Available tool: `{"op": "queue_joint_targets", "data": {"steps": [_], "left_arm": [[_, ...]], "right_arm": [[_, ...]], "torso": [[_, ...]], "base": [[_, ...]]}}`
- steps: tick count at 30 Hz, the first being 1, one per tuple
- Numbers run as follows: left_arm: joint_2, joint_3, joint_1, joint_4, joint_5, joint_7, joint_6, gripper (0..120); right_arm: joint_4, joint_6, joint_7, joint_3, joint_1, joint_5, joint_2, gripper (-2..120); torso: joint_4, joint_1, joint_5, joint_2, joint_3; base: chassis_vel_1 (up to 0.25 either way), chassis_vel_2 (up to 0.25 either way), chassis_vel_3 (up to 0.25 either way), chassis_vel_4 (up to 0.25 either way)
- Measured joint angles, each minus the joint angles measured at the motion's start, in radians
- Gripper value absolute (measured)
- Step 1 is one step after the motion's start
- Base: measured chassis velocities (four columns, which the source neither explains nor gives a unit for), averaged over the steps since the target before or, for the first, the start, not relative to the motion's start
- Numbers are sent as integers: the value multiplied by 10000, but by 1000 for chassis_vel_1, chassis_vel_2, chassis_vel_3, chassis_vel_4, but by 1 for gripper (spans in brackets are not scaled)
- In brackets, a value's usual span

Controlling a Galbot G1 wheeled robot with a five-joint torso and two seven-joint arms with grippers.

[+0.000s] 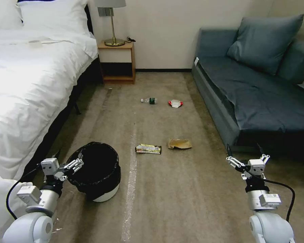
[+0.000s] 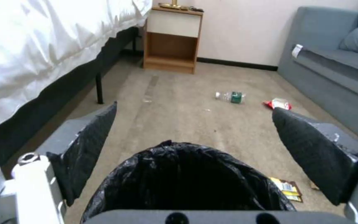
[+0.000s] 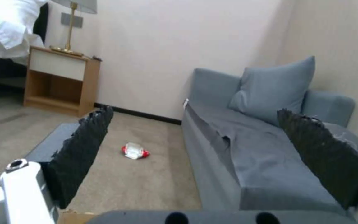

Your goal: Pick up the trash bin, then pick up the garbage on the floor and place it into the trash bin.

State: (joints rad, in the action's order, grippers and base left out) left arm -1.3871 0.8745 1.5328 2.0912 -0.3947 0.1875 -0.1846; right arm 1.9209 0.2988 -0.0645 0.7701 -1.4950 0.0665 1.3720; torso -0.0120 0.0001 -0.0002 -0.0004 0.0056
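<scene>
Left end effector (image 1: 70, 161) hangs wide apart by the bin (image 1: 97, 172). It looks light; grab its rim, though the liner may slip.

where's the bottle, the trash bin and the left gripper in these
bottle (image 1: 149, 100), head view, on its dark green label
trash bin (image 1: 106, 195), head view, on the white wall below the black liner
left gripper (image 1: 78, 161), head view, between the open fingertips at the bin's rim

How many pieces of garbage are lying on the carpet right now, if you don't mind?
4: bottle and red-and-white wrapper farther off, yellow-green wrapper and tan paper nearer, right of the trash bin.
</scene>
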Motion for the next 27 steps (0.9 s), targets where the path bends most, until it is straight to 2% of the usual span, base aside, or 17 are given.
{"op": "queue_joint_targets", "data": {"steps": [27], "left_arm": [[-69,-37,29,-84,196,-5,87,100]], "right_arm": [[-27,-20,3,93,52,62,-59,100]], "torso": [[0,0,0,0,0]], "base": [[0,0,0,0]]}}
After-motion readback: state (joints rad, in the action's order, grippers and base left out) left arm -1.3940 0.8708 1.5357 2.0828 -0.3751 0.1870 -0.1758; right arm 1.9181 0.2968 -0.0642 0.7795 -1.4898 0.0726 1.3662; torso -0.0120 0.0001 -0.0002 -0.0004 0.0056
